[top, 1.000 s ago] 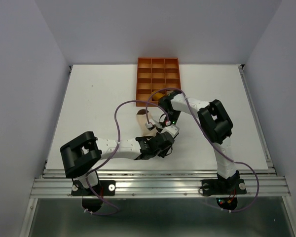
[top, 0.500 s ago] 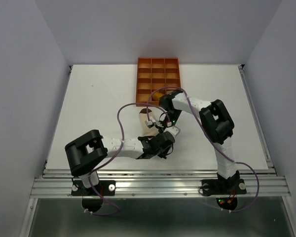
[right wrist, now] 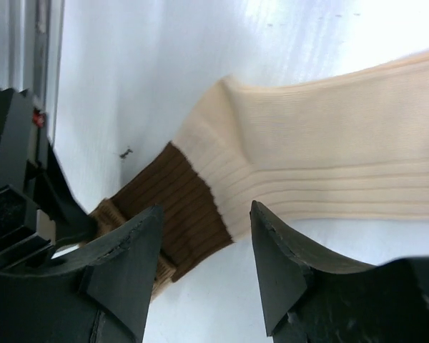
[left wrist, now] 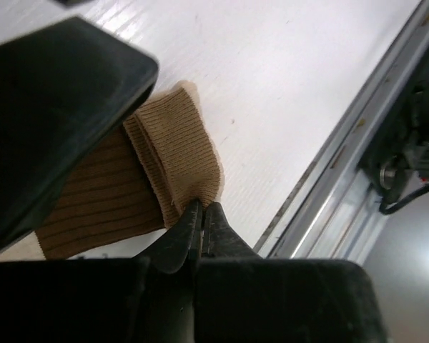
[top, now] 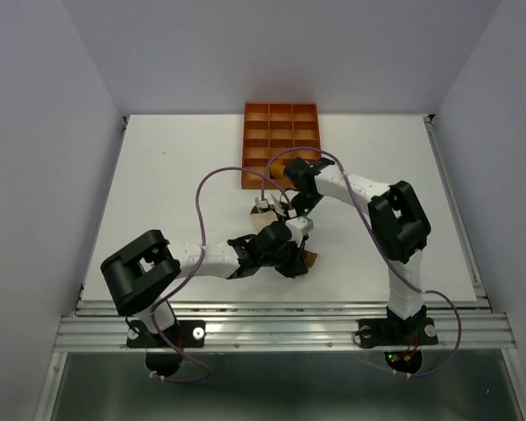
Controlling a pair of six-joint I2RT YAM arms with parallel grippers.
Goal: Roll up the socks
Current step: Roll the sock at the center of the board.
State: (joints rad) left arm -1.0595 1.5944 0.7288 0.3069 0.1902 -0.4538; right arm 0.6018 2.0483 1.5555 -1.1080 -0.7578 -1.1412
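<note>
Table (top: 158, 193) first: white, with the left arm (top: 202, 257) and right arm (top: 359, 189) reaching in from its near edge to meet at the middle. Against the far edge sits the orange tray (top: 280, 132), a grid of square compartments. In one compartment of the near row a mustard patch (top: 279, 164) peeps out beside the right arm. It is likely a sock, though most of it is hidden.

Between tray and arm bases the colour-blocked sock (right wrist: 329, 164) lies on the table, cream running into brown, then a tan ribbed cuff. It looks light, limp and stretchy, so I'd expect it to sag and unroll unless kept pinched. The doubled cuff edge seems the sensible place to hold, with the cream length pressed down for tension.

The left gripper (left wrist: 202, 214) has its jaws closed on that cuff, where the tan rib is folded back over itself; I'd judge this the first turn of a roll. The right gripper (right wrist: 206, 214) hovers over the brown-cream boundary, fingers spread, gripping nothing.
</note>
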